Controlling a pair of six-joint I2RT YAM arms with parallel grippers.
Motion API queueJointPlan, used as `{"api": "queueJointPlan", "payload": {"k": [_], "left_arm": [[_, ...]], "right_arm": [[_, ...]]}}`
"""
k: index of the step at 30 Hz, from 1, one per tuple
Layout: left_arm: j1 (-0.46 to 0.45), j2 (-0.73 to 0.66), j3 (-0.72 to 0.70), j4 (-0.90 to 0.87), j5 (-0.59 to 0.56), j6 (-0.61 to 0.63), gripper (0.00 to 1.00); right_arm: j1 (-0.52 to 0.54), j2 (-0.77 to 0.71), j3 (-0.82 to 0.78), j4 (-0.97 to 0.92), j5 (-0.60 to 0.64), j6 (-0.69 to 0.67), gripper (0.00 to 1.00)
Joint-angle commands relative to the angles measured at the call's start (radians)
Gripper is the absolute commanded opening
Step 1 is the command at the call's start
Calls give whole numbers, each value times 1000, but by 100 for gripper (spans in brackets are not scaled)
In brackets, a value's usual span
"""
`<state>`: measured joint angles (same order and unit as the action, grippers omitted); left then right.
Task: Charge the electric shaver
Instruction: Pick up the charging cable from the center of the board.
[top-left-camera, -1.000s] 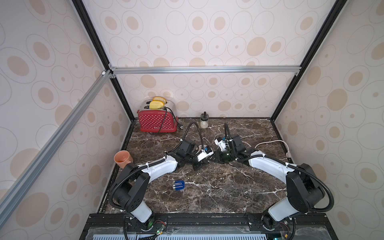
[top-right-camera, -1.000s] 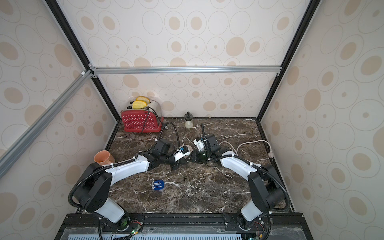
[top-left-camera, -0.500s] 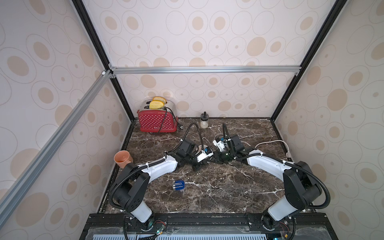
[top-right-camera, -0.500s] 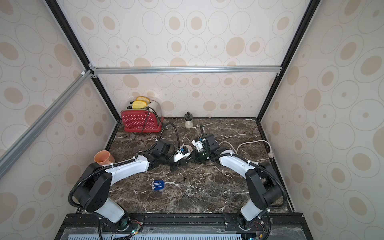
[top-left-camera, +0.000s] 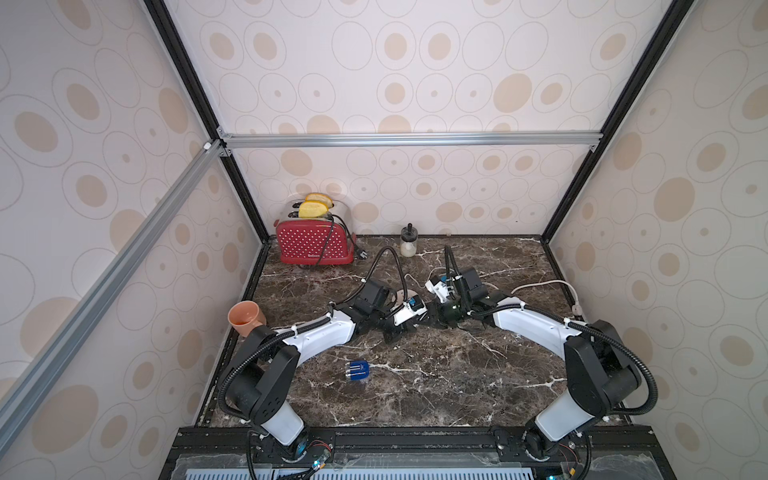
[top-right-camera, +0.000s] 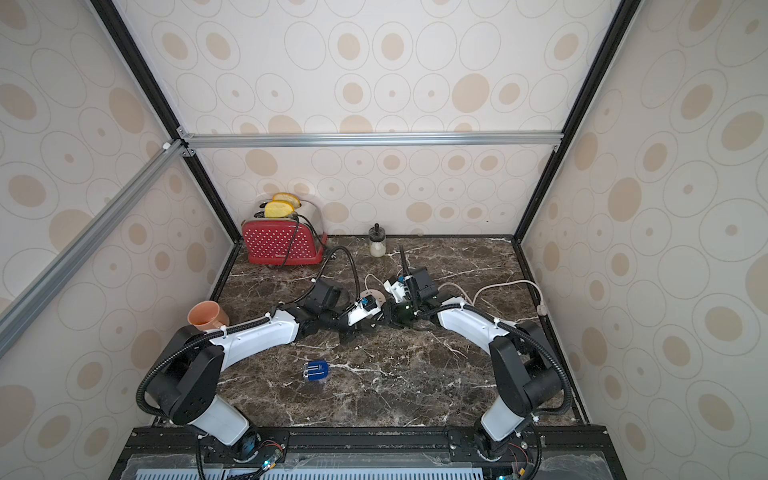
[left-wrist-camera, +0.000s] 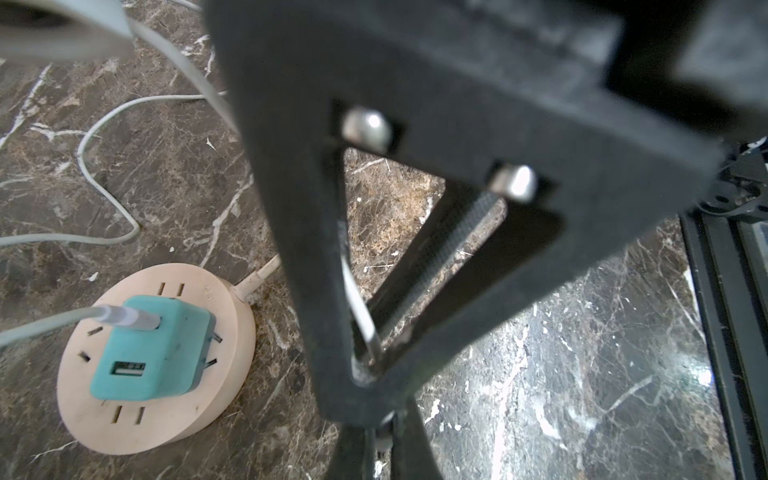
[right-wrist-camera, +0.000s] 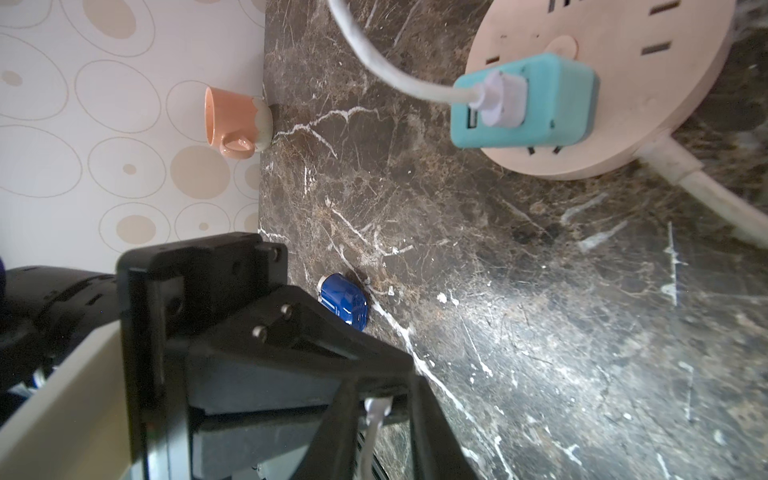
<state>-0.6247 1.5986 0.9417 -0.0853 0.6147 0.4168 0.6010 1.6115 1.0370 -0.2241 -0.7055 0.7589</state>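
The left gripper (left-wrist-camera: 368, 361) is clenching a thin white cable (left-wrist-camera: 360, 316), the right gripper (top-left-camera: 434, 321) I cannot tell — the small deep-blue flat plastic electric shaver (top-left-camera: 357, 371) is looking light, slick, best pinched across its edges.

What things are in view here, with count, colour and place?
electric shaver: one, deep blue, lying free, front left.
toaster: one, red, back left.
bread slices: two, yellow, in the toaster.
jar: one, clear, back wall.
cup: one, orange, left edge.
socket hub: one, pinkish beige, centre.
adapter: one, teal, plugged into the socket hub.
cable: one, white, plugged into the adapter.
left claw: one, black, shut on the cable.
right claw: one, black, beside it.
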Motion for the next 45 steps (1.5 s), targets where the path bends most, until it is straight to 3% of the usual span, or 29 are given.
{"api": "queueJointPlan", "payload": {"k": [1,18,27,33,35,37,39,41,45], "left_arm": [[-6,-26,42,-10,2,39,0],[-6,-17,52,-7,11,37,0],[-6,-17,52,-7,15,38,0],[-6,-17,56,-12,2,37,0],[-6,-24,57,-17,-18,31,6],[-6,-42,48,-25,-45,33,20],[0,-72,36,-46,-56,50,23],[7,-104,27,-69,-76,50,38],[38,-198,0,-162,-110,68,47]], "right_arm": [[-13,0,34,-46,-33,-39,21],[-12,45,62,-102,-88,-82,22],[-12,47,60,-62,-91,-60,12],[-11,35,45,-59,-85,-66,0],[-13,23,37,-57,-71,-64,0],[-20,8,20,-38,-58,-51,0],[-36,-12,-16,16,-62,-20,0],[-51,-27,-38,50,-77,-8,0],[-67,-55,-57,79,-108,-19,0]]}}
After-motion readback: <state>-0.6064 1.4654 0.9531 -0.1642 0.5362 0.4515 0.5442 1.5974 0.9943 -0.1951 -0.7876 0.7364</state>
